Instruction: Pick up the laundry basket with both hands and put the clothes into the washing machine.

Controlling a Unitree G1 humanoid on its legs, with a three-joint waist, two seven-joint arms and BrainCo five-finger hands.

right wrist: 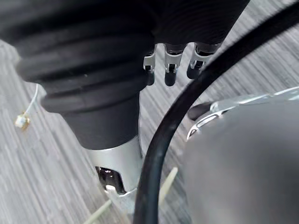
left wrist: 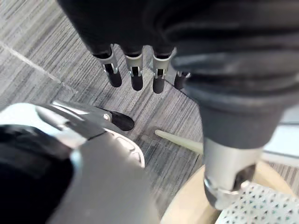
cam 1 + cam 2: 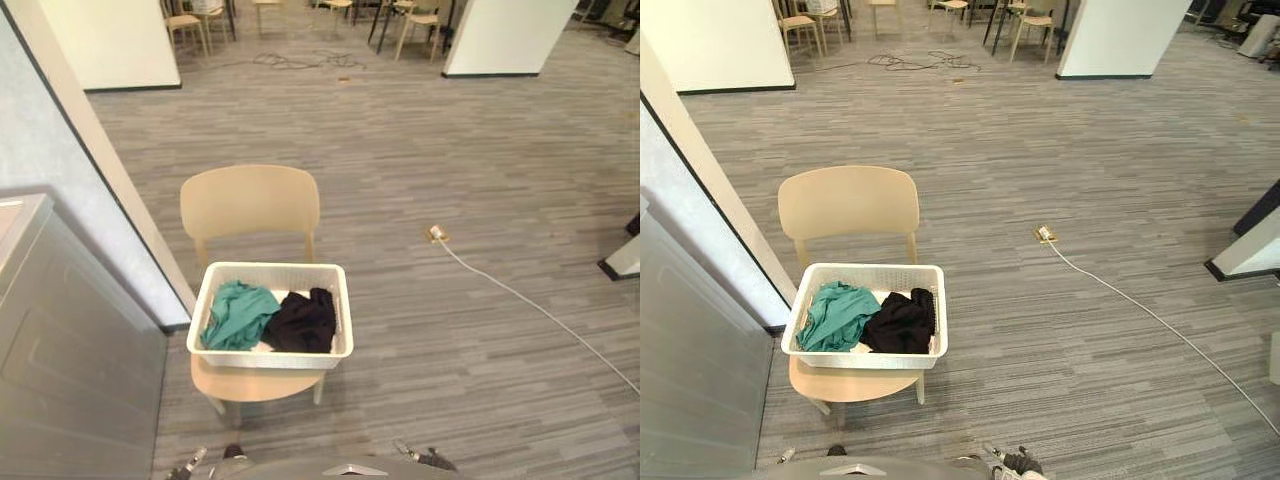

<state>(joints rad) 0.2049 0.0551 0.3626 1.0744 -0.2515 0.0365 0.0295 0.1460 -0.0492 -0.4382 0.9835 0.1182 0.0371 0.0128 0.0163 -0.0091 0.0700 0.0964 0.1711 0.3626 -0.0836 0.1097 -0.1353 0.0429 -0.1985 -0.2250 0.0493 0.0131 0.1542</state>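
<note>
Grey floor, chair, white laundry basket

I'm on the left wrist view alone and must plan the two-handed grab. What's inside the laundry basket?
Observer: A green garment and a black garment lie side by side in the white laundry basket.
Operator: Where's the right hand?
Observer: The right hand hangs open over the floor, holding nothing, apart from the basket.
Operator: And the washing machine?
Observer: A grey appliance, probably the washing machine, stands on the robot's left of the chair that bears the basket.
</note>
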